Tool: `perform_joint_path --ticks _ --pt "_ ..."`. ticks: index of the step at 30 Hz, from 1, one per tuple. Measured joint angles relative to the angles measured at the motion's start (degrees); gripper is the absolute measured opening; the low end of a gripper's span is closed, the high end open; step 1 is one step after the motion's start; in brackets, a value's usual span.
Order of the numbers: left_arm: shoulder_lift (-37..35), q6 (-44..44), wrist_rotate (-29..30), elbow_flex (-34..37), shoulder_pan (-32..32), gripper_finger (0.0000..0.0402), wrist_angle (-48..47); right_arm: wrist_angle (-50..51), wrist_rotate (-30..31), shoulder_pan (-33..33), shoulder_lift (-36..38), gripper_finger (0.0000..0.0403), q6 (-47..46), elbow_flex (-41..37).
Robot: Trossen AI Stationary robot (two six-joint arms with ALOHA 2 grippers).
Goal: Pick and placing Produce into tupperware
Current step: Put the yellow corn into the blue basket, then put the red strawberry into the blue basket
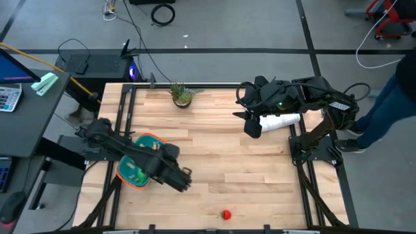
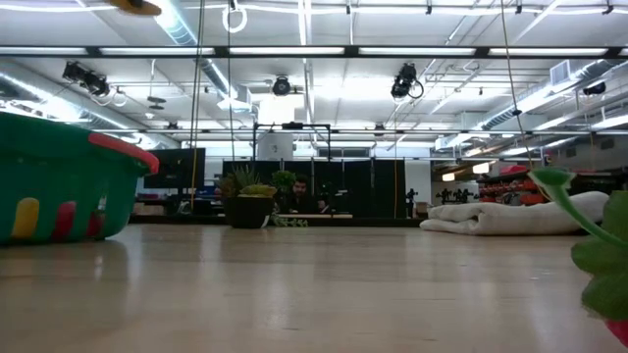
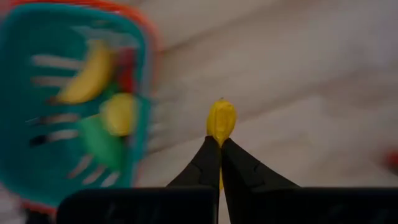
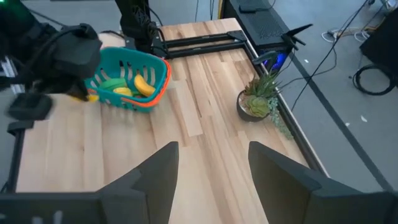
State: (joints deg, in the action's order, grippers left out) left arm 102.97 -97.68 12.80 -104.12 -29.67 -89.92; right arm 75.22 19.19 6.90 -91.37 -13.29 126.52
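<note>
The teal tupperware (image 1: 133, 170) with its orange rim stands at the table's left. Inside it lie a yellow banana (image 3: 87, 74), a yellow lemon (image 3: 119, 114) and a green piece (image 3: 99, 142). My left gripper (image 3: 219, 146) hangs above the table just right of the basket, shut on a small yellow piece (image 3: 221, 119). A red piece (image 1: 226, 214) lies near the table's front edge. My right gripper (image 4: 211, 180) is raised at the far right, open, with nothing between its fingers. My left gripper pinches the yellow piece's near end (image 3: 219, 138) between its two fingertips. The fingers point down from above. The rest of the piece sticks out beyond the tips, lifted clear of the wood.
A small potted plant (image 1: 182, 95) stands at the far edge. A folded white cloth (image 1: 281, 121) lies at the right under my right arm. A person's legs (image 1: 390, 97) show beyond the table's right side. Bare wood spreads over the table's middle.
</note>
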Motion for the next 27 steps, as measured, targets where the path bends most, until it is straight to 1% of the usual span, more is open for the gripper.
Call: perform_joint_path --ticks 2,4,7,10,12,14,18,21,24,27 --pt "-0.9 -2.8 0.1 2.3 0.3 0.0005 -0.2 0.1 0.0 0.0 0.0 0.0203 -0.6 0.0" --pt "-2.7 -5.3 -0.3 7.4 -0.3 0.0005 0.4 0.1 0.0 0.0 0.0 0.0203 -0.7 0.0" --pt "-4.6 -9.3 -4.7 15.4 -0.4 0.0005 0.1 0.1 -0.1 0.0 0.0 0.0203 -0.7 0.0" --pt "-7.0 -13.6 -11.0 24.4 -0.9 0.0006 -0.5 0.1 -0.1 0.0 0.0 0.0203 -0.7 0.0" --pt "-9.0 -16.7 -13.2 28.4 -1.0 0.0008 -0.1 0.1 -0.1 0.0 0.0 0.0203 -0.6 0.0" --pt "-10.5 -18.7 -13.5 32.0 -0.9 0.0007 0.5 0.1 -0.1 0.0 0.0 0.0203 -0.6 0.0" --pt "-14.8 -19.9 -13.4 38.2 -0.1 0.0008 5.4 0.1 -0.1 0.0 0.0 0.0203 -0.7 0.0" --pt "-17.2 -19.8 -13.3 42.7 0.3 0.0031 10.6 -0.1 -0.1 0.0 0.0 0.0203 -0.8 0.0" --pt "-18.4 -18.0 -13.1 46.4 0.4 0.007 14.4 -0.1 -0.2 0.0 0.0 0.0203 -1.5 0.0" --pt "-18.4 -17.7 -13.1 48.2 0.4 0.0115 16.3 -0.2 -0.2 0.0 0.0 0.0203 -2.1 0.0"
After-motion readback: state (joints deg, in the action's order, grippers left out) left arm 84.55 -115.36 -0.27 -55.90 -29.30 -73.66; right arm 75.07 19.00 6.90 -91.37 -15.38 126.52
